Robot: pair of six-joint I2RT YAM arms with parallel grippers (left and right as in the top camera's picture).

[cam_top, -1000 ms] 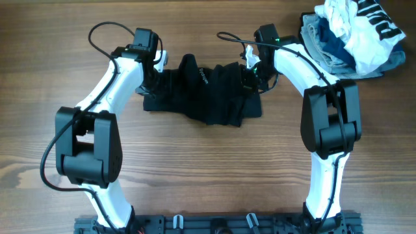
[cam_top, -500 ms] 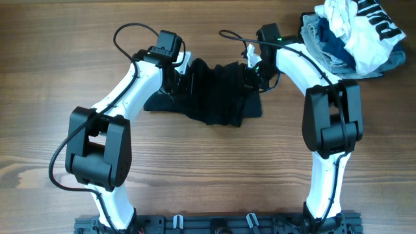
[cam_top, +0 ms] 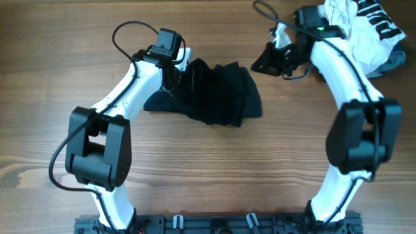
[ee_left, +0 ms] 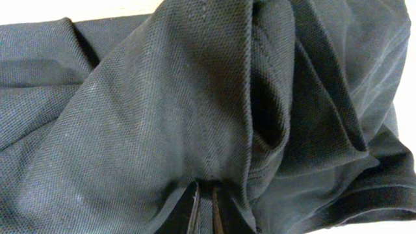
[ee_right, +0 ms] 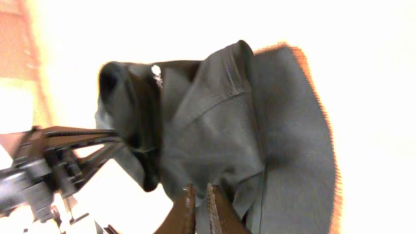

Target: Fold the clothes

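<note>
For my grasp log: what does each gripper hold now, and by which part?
The left gripper pinches a fold of the black garment, near its far edge. The right gripper, apart from it, seems empty.

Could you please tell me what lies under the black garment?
The wooden table shows all around the black garment; whatever lies beneath is hidden by its bunched folds.
</note>
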